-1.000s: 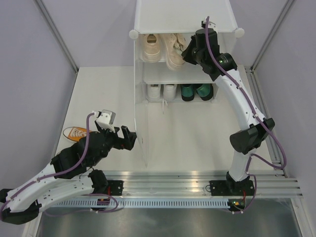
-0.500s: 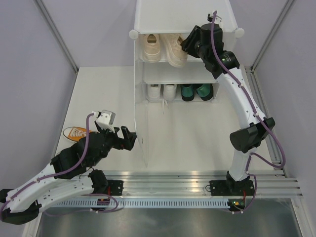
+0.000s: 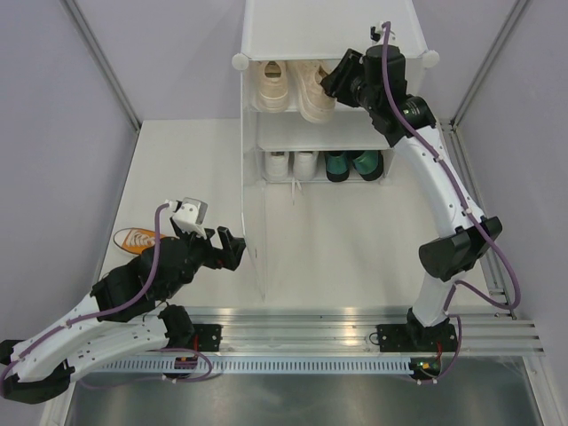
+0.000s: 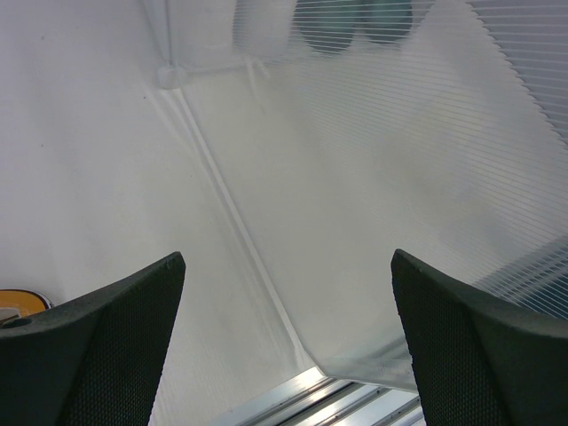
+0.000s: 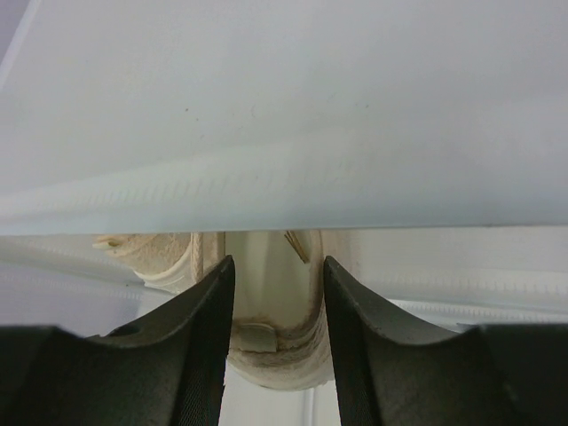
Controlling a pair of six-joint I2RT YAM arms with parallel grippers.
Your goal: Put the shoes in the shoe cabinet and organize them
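The right gripper (image 3: pixel 330 82) is seen at the upper tier of the tall white plastic open-front shoe cabinet (image 3: pixel 328 27), its fingers parted about halfway. The heel of a cream lace-up sneaker (image 5: pixel 272 355) is straddled by them, toward 6 o'clock in the wrist view; contact cannot be judged. The left gripper (image 4: pixel 286 257) is spread wide and empty over the white table (image 3: pixel 195 169), and an orange canvas sneaker (image 3: pixel 133 238) is seen at its 9 o'clock.

We are logging the shoe cabinet (image 3: pixel 333 27) standing at the counter's (image 3: pixel 355 248) far edge. Lace-up sneakers (image 3: pixel 312 89) are sitting in the upper tier, heels (image 3: pixel 337 165) lower right. A canvas sneaker (image 3: pixel 133 238) is lying front-left.
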